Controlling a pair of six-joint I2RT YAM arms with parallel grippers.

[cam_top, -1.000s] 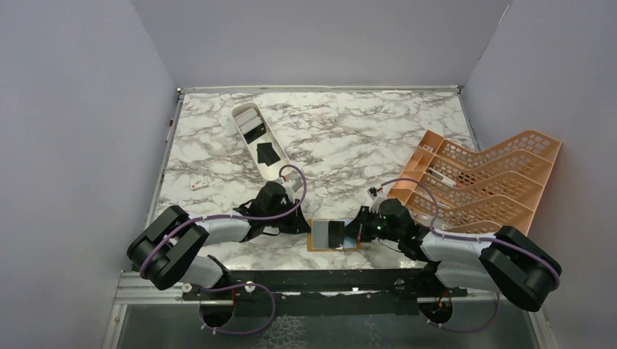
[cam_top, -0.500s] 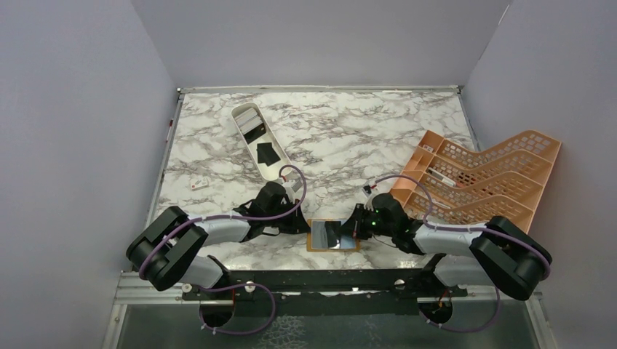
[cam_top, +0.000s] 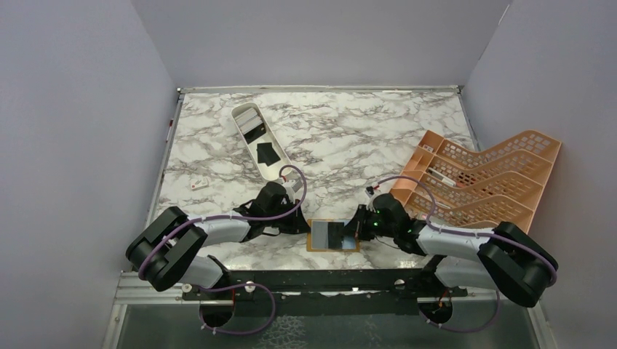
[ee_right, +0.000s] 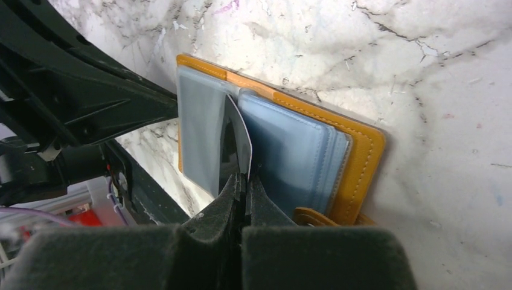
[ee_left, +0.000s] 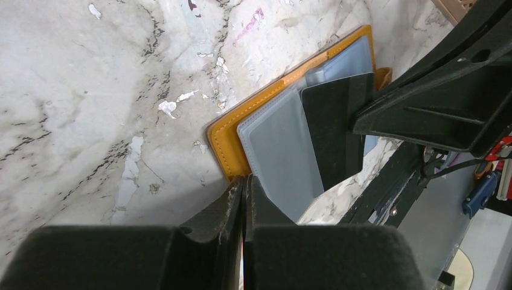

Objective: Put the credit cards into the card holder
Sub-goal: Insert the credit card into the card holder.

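The orange-tan card holder point(cam_top: 317, 248) lies open near the table's front edge, its clear sleeves facing up point(ee_left: 226, 142) point(ee_right: 362, 157). My left gripper point(cam_top: 304, 225) point(ee_left: 244, 181) is shut on the holder's left edge, where the orange border meets a grey sleeve. My right gripper point(cam_top: 354, 229) point(ee_right: 246, 178) is shut on a black credit card point(cam_top: 336, 233) point(ee_left: 335, 127) point(ee_right: 232, 142). That card stands tilted over the middle of the holder, between the sleeves. More credit cards point(cam_top: 267, 154), black and grey, lie in the white oval tray point(cam_top: 280, 173).
The white tray runs diagonally at the back left. A large orange lattice rack point(cam_top: 480, 182) stands at the right, close behind my right arm. A small white object point(cam_top: 198, 185) lies near the left table edge. The black frame rail point(cam_top: 327, 280) runs just in front of the holder.
My right gripper has turned slightly with the black card, and its arm has shifted a little. The left arm and the holder have stayed put.
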